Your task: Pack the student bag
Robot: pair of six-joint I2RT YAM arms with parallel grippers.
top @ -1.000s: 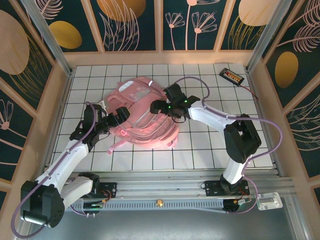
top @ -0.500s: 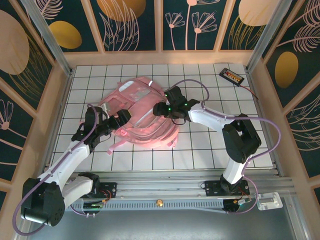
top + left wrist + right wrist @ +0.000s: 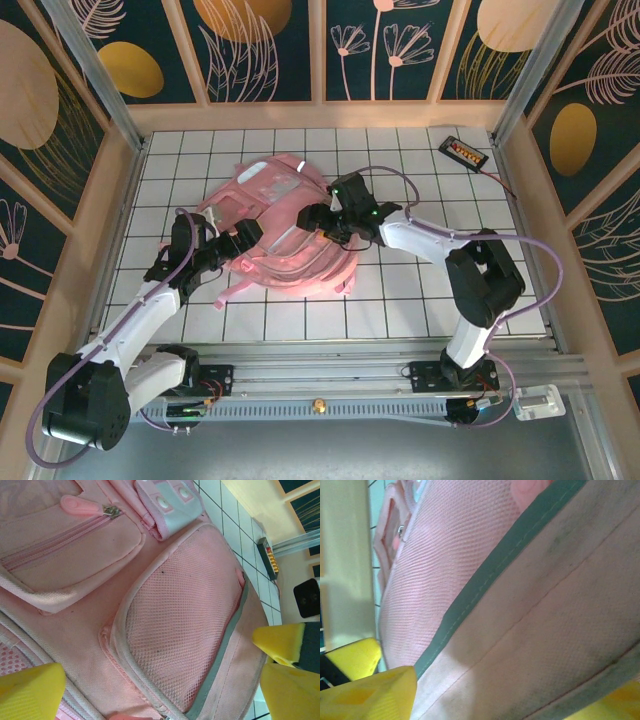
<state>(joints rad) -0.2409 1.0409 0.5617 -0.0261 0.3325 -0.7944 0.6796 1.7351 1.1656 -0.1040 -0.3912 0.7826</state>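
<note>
The student bag [image 3: 285, 225] lies between both sets of jaws: the left gripper [image 3: 243, 235], spread wide, spans its mesh pocket [image 3: 180, 615], while the right gripper [image 3: 322, 220], likewise parted, straddles the grey trim [image 3: 495, 565], seemingly to steady the bag for opening.

The left arm [image 3: 135, 310] is stretched forward and angled to the right, with the left gripper [image 3: 240, 238] held low and its jaws spread wide. The right arm [image 3: 420, 232] is bent at the elbow and reached leftward, with the right gripper [image 3: 318, 218] likewise held with jaws parted.
</note>
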